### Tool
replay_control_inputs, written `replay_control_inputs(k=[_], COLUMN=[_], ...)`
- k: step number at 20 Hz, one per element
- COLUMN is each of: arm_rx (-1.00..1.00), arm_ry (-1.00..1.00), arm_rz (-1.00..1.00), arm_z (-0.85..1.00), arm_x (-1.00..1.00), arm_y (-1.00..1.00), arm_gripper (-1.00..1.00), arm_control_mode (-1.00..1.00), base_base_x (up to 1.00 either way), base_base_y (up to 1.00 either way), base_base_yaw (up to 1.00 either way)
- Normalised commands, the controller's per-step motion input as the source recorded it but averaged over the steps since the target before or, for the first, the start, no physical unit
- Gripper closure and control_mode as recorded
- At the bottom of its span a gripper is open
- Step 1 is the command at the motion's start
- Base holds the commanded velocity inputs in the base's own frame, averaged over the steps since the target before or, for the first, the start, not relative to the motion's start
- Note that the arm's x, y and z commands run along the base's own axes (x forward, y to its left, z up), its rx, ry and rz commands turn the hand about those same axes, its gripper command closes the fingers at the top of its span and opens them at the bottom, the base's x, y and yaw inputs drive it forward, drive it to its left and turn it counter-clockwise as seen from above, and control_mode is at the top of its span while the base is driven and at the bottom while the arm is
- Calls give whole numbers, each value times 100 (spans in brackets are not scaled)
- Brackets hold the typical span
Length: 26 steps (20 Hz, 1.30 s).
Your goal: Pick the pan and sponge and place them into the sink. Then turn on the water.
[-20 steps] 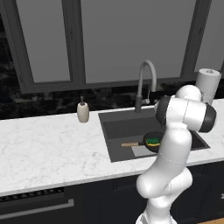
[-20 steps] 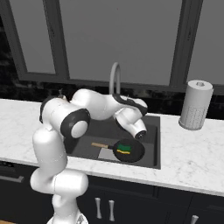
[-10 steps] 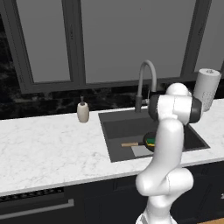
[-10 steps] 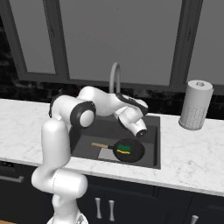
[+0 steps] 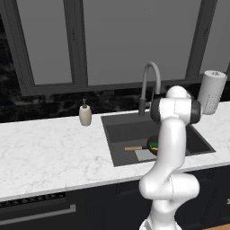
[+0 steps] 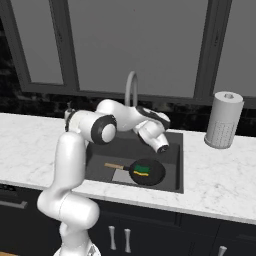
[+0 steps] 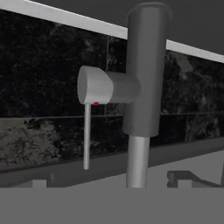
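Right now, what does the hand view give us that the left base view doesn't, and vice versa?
Hand view alone: the faucet's side valve with a thin lever hanging down and a small red dot on it.
Left base view alone: the pan with the sponge on it in the sink, the soap dispenser, and the paper towel roll.
Both: the faucet and the dark backsplash.

You are looking at a home kitchen. A white marble-look counter (image 5: pixel 49 148) runs over dark lower cabinets (image 6: pixel 150 230) with small bar pulls, and a dark recessed sink (image 5: pixel 130 130) is set into it. A tall gooseneck faucet (image 5: pixel 150 81) stands behind the basin, with a side lever (image 7: pixel 87 131) seen close up in the hand view. A soap dispenser (image 5: pixel 85 114) and a paper towel roll (image 6: pixel 224 120) stand on the counter, under a dark stone backsplash (image 5: pixel 27 101) and large windows (image 5: pixel 134 40). A frying pan (image 6: pixel 146 172) with a sponge (image 6: pixel 142 169) on it lies in the basin.
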Motion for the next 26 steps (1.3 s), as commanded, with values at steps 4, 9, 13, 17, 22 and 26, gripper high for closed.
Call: replay_control_inputs(k=[4, 9, 13, 17, 22, 26], arm_rx=[0, 0, 0, 0, 2, 3], arm_ry=[0, 0, 0, 0, 0, 0], arm_rz=[0, 0, 0, 0, 0, -1], arm_z=[-1, -2, -9, -10, -14, -11], arm_x=[45, 47, 46, 44, 33, 18], arm_y=[0, -1, -5, -11, -17, -26], arm_gripper=[-100, -100, -100, -100, -100, 100], arm_control_mode=[-100, -100, -100, -100, -100, -100], base_base_x=[0, 0, 0, 0, 0, 0], base_base_y=[0, 0, 0, 0, 0, 0], base_base_yaw=[0, 0, 0, 0, 0, 0])
